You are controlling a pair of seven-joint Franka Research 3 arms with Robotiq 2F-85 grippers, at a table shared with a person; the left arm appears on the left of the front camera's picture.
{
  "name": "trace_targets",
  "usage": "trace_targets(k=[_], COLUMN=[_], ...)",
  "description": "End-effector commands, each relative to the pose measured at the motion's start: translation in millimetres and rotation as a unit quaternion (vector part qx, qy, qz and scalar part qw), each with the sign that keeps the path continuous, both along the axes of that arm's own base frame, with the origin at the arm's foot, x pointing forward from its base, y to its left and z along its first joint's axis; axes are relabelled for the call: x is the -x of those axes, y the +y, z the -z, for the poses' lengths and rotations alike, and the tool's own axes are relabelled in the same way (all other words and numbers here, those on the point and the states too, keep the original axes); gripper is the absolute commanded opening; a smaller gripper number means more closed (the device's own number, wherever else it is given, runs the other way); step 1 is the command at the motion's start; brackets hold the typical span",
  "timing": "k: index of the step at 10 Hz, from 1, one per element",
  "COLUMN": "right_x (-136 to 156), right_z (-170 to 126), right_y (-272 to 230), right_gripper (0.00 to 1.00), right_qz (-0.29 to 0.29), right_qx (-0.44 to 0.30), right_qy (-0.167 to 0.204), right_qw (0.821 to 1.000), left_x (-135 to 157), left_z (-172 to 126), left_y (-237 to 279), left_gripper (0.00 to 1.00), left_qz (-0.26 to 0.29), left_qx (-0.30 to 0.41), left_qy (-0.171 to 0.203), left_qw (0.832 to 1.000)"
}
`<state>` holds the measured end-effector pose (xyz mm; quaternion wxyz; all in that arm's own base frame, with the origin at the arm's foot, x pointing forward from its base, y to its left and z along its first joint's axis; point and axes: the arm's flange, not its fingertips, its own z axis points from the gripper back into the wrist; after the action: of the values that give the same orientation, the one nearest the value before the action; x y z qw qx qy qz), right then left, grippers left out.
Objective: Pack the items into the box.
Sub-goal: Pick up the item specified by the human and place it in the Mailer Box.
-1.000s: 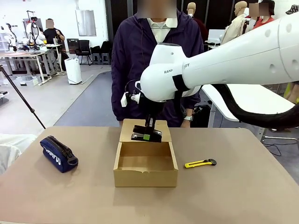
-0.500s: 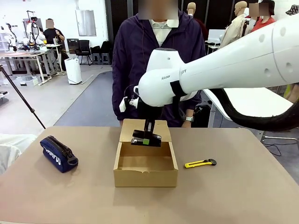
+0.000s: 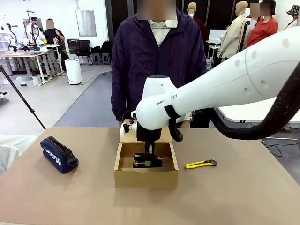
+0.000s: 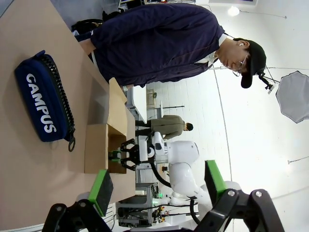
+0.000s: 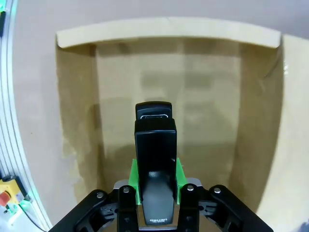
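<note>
In the front view my right gripper [image 3: 147,163] reaches down inside the open tan box [image 3: 145,179], shut on a black stapler-like gadget [image 3: 139,164] held low over the box floor. The right wrist view shows the gadget [image 5: 155,145] clamped between the green pads [image 5: 133,180], pointing along the box's cardboard floor [image 5: 203,96]. A yellow utility knife [image 3: 200,164] with a black end lies on the table right of the box. In the left wrist view my left gripper [image 4: 157,186] is open, well back from the box [image 4: 99,147], with nothing between its pads.
A navy "CAMPUS" pencil case [image 3: 58,154] lies at the table's left, also in the left wrist view [image 4: 43,104]. A person in a dark jacket [image 3: 157,56] stands at the far edge, right behind the box. The tan tabletop [image 3: 234,197] stretches out in front.
My right arm has come down, carrying the black gadget from above the box's back edge down inside the box. The knife and pencil case have not moved.
</note>
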<state>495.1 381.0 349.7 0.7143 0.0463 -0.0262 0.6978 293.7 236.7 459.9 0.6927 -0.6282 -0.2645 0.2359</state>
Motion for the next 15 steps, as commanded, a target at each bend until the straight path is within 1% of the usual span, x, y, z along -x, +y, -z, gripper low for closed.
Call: trace_targets(k=[1,2,3,4,8,11,12,13,14,15], right_x=[-2.3,-2.2,-1.0,0.1,0.8,0.0,0.8,1.7,6.0,16.3], right_z=[-4.8,-5.6,-6.4,-7.2,-9.5,-13.3,-19.1,-34.0,-57.4,-88.5], right_y=[-7.6,-9.8,-10.6,-11.2,-12.4,-17.2,-19.6,-29.9,-52.8,-91.6], right_gripper=[0.00,0.07,0.65,1.00,1.00,1.00,1.00,1.00,1.00,1.00], right_qz=[0.009,0.016,0.010,0.006,0.010,0.026,0.035,0.066,0.122,0.187], right_qx=[-0.021,-0.028,-0.025,-0.030,-0.034,-0.039,-0.046,-0.047,-0.059,-0.085], right_qy=[-0.001,-0.001,0.000,0.001,-0.007,-0.016,-0.009,0.010,0.027,0.078], right_qw=[1.000,0.999,1.000,1.000,0.999,0.999,0.998,0.997,0.990,0.976], left_x=[1.4,1.4,1.4,1.4,1.4,1.4,1.4,1.4,1.4,1.4], left_z=[-3.0,-3.0,-3.0,-3.0,-3.0,-3.0,-3.0,-3.0,-3.0,-3.0], left_y=[-0.2,-0.2,-0.2,-0.2,-0.2,-0.2,-0.2,-0.2,-0.2,-0.2], left_gripper=[1.00,1.00,1.00,1.00,1.00,1.00,1.00,1.00,1.00,1.00], left_qz=[0.002,0.002,0.002,0.002,0.002,0.002,0.002,0.002,0.002,0.002], left_qx=[0.005,0.005,0.005,0.005,0.005,0.005,0.005,0.005,0.005,0.005], left_qy=[-0.005,-0.005,-0.005,-0.005,-0.005,-0.005,-0.005,-0.005,-0.005,-0.005], left_qw=[1.000,1.000,1.000,1.000,1.000,1.000,1.000,1.000,1.000,1.000])
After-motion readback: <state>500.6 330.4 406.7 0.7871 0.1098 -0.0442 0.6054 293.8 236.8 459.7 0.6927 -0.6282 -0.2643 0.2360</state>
